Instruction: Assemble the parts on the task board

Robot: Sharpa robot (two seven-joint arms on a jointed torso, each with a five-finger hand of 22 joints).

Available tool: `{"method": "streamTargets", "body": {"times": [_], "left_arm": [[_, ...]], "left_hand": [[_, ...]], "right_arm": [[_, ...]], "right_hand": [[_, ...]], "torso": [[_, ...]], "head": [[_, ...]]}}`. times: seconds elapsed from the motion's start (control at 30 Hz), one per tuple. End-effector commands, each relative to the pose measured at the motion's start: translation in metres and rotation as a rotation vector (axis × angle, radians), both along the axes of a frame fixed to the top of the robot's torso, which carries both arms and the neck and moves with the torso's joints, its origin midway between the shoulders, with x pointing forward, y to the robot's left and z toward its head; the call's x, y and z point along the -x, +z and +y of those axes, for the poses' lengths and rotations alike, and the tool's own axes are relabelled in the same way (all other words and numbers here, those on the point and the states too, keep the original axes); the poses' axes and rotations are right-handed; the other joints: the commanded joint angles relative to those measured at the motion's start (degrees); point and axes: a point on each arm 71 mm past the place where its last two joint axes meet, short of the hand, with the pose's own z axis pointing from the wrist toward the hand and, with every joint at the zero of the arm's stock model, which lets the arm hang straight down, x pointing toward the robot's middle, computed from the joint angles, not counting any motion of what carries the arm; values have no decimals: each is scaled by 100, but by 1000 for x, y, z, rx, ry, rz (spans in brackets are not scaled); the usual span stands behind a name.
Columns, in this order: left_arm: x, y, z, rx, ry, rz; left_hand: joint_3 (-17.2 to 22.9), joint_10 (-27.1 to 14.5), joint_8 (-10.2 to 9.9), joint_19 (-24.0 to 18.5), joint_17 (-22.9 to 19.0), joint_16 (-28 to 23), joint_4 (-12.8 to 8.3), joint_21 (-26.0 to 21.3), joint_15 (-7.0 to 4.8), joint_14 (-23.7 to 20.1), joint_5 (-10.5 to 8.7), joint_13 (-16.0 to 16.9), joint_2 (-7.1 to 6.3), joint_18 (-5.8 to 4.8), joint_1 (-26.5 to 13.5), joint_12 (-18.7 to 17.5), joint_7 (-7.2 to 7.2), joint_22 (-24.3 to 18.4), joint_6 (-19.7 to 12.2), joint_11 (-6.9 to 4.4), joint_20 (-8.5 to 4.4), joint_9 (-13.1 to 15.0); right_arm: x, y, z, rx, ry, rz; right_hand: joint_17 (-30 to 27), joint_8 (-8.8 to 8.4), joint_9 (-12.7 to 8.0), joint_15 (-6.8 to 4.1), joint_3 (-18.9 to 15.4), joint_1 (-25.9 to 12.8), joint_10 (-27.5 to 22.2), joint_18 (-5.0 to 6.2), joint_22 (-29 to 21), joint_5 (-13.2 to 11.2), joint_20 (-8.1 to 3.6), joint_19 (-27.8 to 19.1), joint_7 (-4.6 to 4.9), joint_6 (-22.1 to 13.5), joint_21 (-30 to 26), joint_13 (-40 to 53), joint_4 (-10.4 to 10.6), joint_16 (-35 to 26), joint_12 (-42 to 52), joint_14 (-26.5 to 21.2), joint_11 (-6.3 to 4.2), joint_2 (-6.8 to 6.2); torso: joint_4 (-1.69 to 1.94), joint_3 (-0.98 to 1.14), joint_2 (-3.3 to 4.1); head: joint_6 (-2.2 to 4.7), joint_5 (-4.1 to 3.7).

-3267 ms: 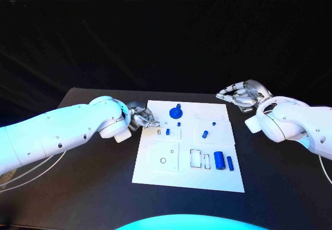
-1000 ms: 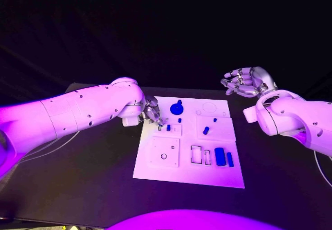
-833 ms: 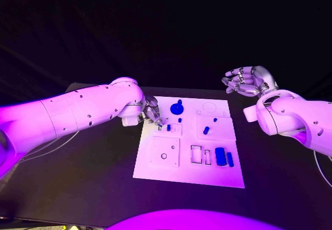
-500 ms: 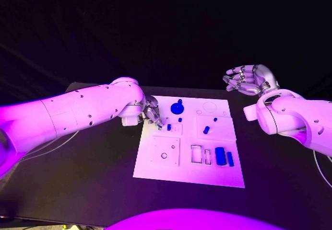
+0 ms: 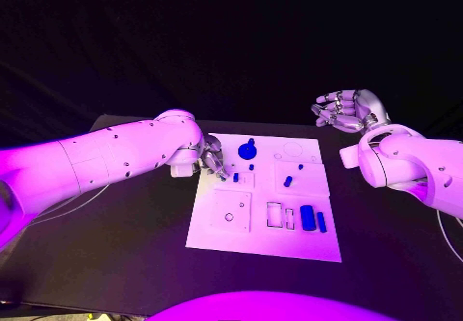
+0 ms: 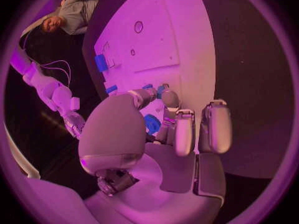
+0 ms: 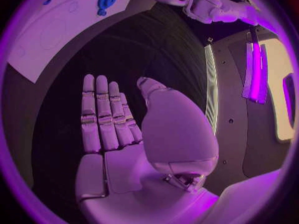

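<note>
Left hand (image 5: 213, 159) is hovering at the board's (image 5: 260, 241) left edge, fingers curled, seemingly holding a small blue part. Small blue peg (image 5: 235, 177) is standing just beside my fingertips. Right hand (image 5: 349, 112) is hanging open, well apart.

The task board (image 5: 260, 231) lies in the middle of the table (image 5: 116, 261). A round part (image 5: 247, 152) sits at its upper left, a small part (image 5: 288, 181) near its centre, two long parts (image 5: 307, 218) at its lower right.
</note>
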Motion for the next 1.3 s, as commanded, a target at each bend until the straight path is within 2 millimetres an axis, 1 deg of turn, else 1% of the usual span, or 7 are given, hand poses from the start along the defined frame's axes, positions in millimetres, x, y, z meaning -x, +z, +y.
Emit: {"method": "streamTargets", "body": {"times": [0.03,0.17,0.33,0.63,0.83,1.03,1.3], "left_arm": [[0,-1,-1,-15,-11,-12],[1,-2,0,-18,-12,-12],[1,-3,0,-21,-12,-13],[1,-5,0,-29,-13,-22],[1,-6,0,-34,-15,-26],[2,-7,-1,-37,-19,-22],[2,-7,-1,-42,-25,-17]], "left_hand": [[943,30,23,37,1338,29,-965,19,-42,553,23,-4,56,-47,1,8,-33,430,17,-6,-1,4],[943,30,23,37,1338,29,-965,19,-42,553,23,-4,56,-47,1,8,-33,430,17,-6,-1,4],[961,35,25,38,1344,32,-984,20,-43,555,23,-7,52,-47,-14,8,-33,431,22,-7,-2,1],[961,35,25,38,1344,32,-984,20,-43,555,23,-7,52,-47,-14,8,-33,431,22,-7,-2,1],[979,41,27,39,1340,30,-1002,20,-43,554,22,-5,49,-47,-31,10,-33,433,26,-7,-3,-3],[979,41,27,39,1340,30,-1002,21,-43,554,22,-5,49,-47,-31,10,-33,433,26,-7,-3,-3],[988,49,28,42,1345,33,-1012,23,-44,556,23,6,47,-48,-39,16,-34,436,29,-8,-3,-5]], "right_arm": [[0,1,1,-2,11,-13],[0,1,1,-3,11,-13],[0,1,1,-3,11,-14],[0,1,2,-3,13,-14],[0,1,2,-3,14,-13],[0,1,2,-3,14,-12],[0,1,2,-4,16,-10]], "right_hand": [[-5,35,-6,8,41,-13,-7,31,-5,28,23,4,100,-3,-39,-5,-8,-28,-26,-31,39,-41],[-11,37,-7,9,46,-14,-4,31,-18,35,24,5,102,1,-42,-18,-9,-36,-29,-29,40,-39],[-16,39,-8,9,51,-14,1,31,-31,44,24,8,103,6,-43,-30,-11,-43,-31,-24,40,-38],[-16,39,-8,9,51,-14,1,31,-31,44,24,8,103,6,-43,-30,-11,-43,-31,-24,40,-38],[-25,43,-10,10,58,-16,8,32,-53,57,26,12,104,14,-45,-51,-13,-55,-34,-18,41,-38],[-29,46,-11,10,62,-19,13,32,-65,64,26,14,104,20,-46,-62,-14,-62,-35,-15,41,-38],[-35,51,-11,10,66,-24,20,32,-80,73,27,17,105,28,-46,-76,-13,-69,-36,-11,41,-38]], "torso": [[-1,3,1],[-1,1,2],[0,-2,1],[1,1,0],[1,3,0],[-1,2,-1],[1,2,-1]], "head": [[-9,2],[-4,-4],[-16,-6],[-24,-6],[-48,0],[-37,-6],[-71,-3]]}}
